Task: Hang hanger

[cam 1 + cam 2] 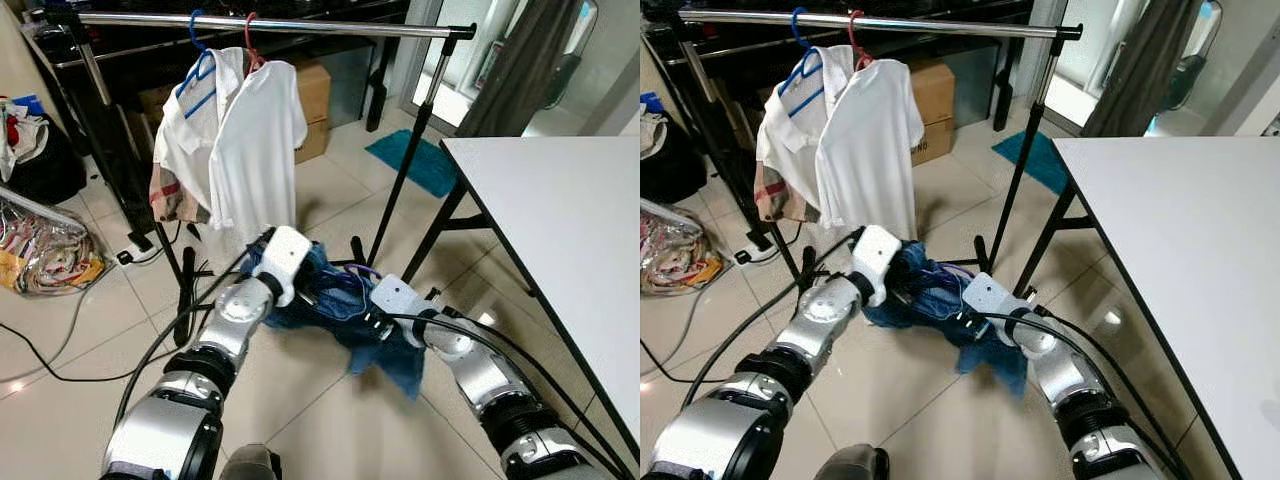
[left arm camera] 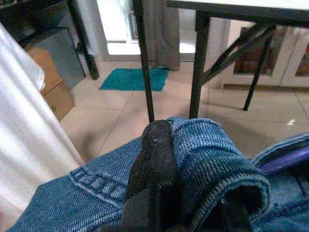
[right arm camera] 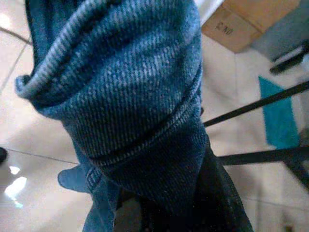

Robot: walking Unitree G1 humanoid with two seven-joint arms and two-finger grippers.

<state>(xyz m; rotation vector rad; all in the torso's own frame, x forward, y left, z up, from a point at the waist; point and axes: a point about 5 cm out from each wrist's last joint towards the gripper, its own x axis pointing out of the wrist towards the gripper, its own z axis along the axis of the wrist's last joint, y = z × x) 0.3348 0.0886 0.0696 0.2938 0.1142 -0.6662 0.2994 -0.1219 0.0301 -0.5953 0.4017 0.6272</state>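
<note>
Both silver arms reach forward and low, holding a bundled blue denim garment (image 1: 345, 305) between them above the tiled floor (image 1: 90, 340), just in front of the black-legged clothes rack with its silver rail (image 1: 300, 25). The left tool (image 2: 154, 159) is clamped on a fold of the denim; one black finger (image 2: 153, 154) presses against the cloth. The right tool (image 1: 365, 318) is buried in the denim, and I cannot tell whether it is closed. A purple hanger (image 1: 362, 270) pokes out of the bundle between the two tools. On the rail hang a white shirt on a red hanger (image 1: 255, 150) and a second white shirt on a blue hanger (image 1: 195, 110). The white table (image 1: 570, 230) stands to the right.
</note>
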